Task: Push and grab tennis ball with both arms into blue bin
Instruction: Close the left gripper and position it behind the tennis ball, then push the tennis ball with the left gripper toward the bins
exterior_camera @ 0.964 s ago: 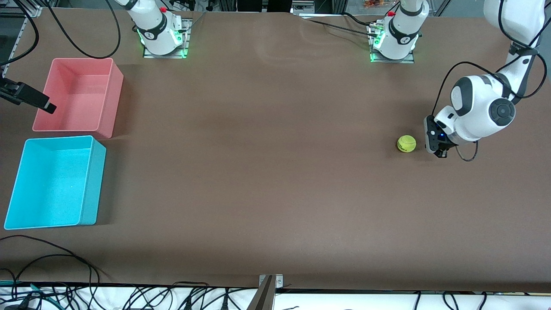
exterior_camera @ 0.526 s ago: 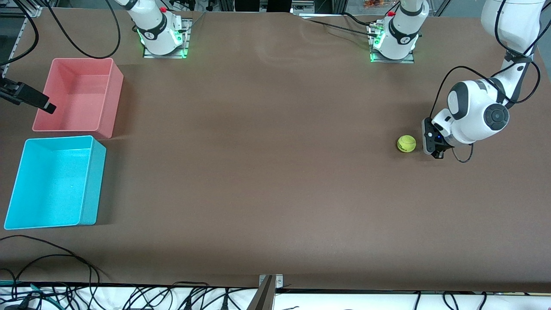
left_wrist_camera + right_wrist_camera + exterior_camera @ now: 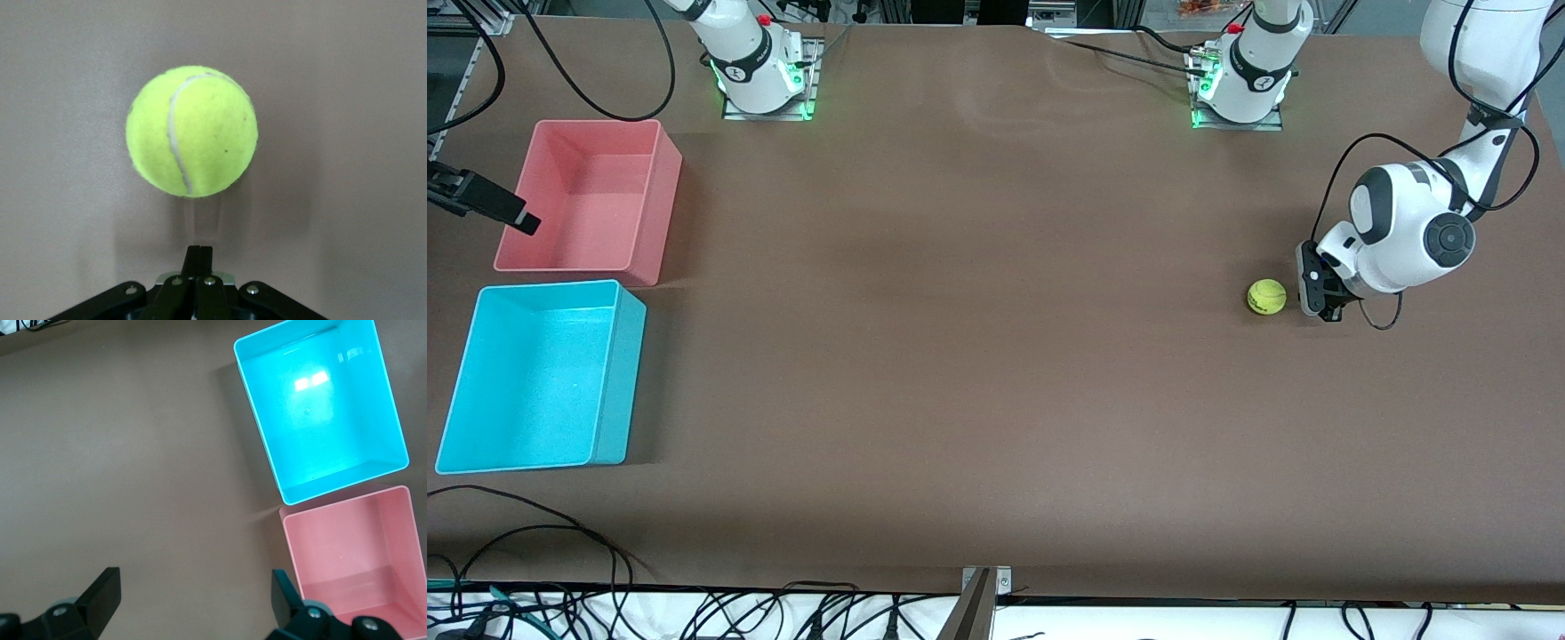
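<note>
Closer now creeps the left gripper [image 3: 1319, 298], fingers pressed together, just at three o'clock of the fuzzy yellow-green tennis ball [image 3: 1266, 297], not quite touching. Nothing pushed yet! Right gripper [image 3: 193, 597] waits spread wide above the pink plastic bin [image 3: 587, 196]; the bright cyan-blue rectangular bin [image 3: 618, 373] lies empty, right next to it.

Even overhead light, front view sharp across the brown table [image 3: 978, 373]. Soft short shadows fell beside the pink bin [image 3: 587, 196] and blue bin [image 3: 543, 373]. Two bright glare spots on the blue bin floor in the right wrist view. Tennis ball [image 3: 192, 130] was crisp in the left wrist view, faint shadow under it
</note>
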